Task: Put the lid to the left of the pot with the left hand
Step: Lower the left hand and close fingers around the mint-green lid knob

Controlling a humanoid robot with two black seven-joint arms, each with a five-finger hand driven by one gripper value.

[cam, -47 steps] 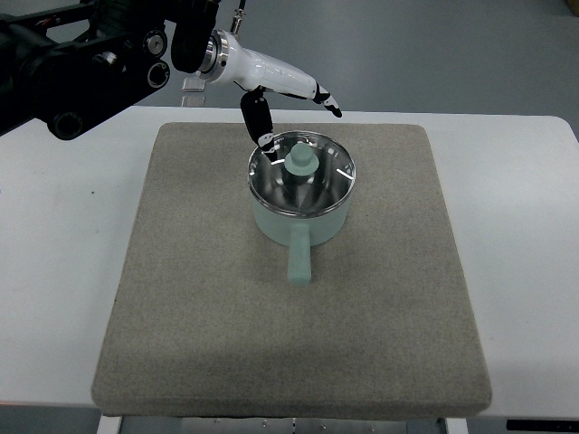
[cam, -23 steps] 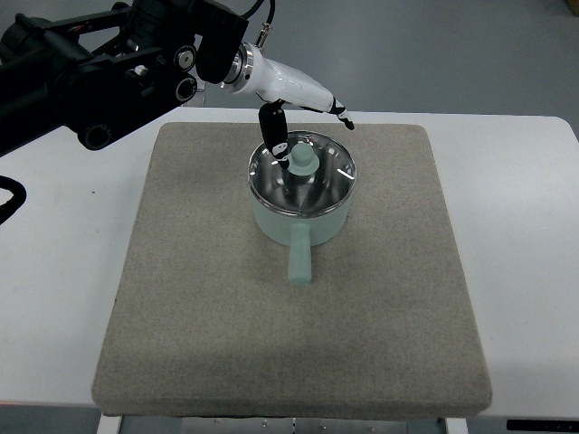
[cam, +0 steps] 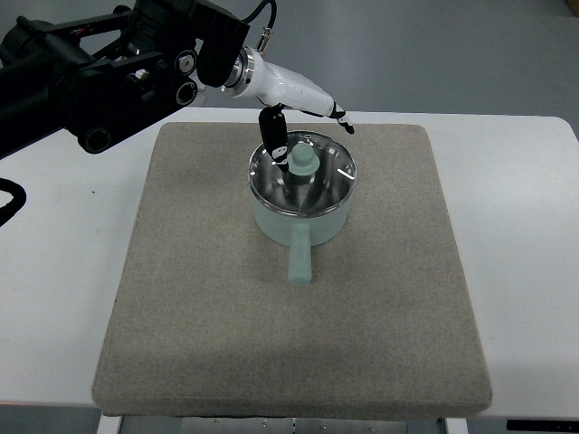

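Left hand (cam: pixel 291 127) is reaching in over the far rim of the pot (cam: pixel 300 201), arm entering from the upper left. Its dark thumb is hanging down just beside the knob (cam: pixel 301 162), tip close to the knob's left side; the white fingers (cam: pixel 308 93) are stretching out past the knob toward the right. Whether thumb and knob are touching cannot be told from this angle. The hand is looking loosely spread, not clamped on anything.

The lid (cam: pixel 312 177) is sitting on the pot, glassy and reflective, green knob at centre. The pot is standing in the far half of the grey mat (cam: pixel 217 344), its handle (cam: pixel 298 258) pointing toward the near edge. The mat is lying on the white counter (cam: pixel 54 271).

Progress, as a judgement: early stage. The hand is at the knob, but the grasp is not visibly made and the lid is not lifted. Left to do: closing on the knob, lifting, carrying the lid to the bare mat left of the pot, setting it down, letting go.

Count: one pot, one lid, one knob, one handle, one mat, one hand showing. Right arm is not appearing anywhere.
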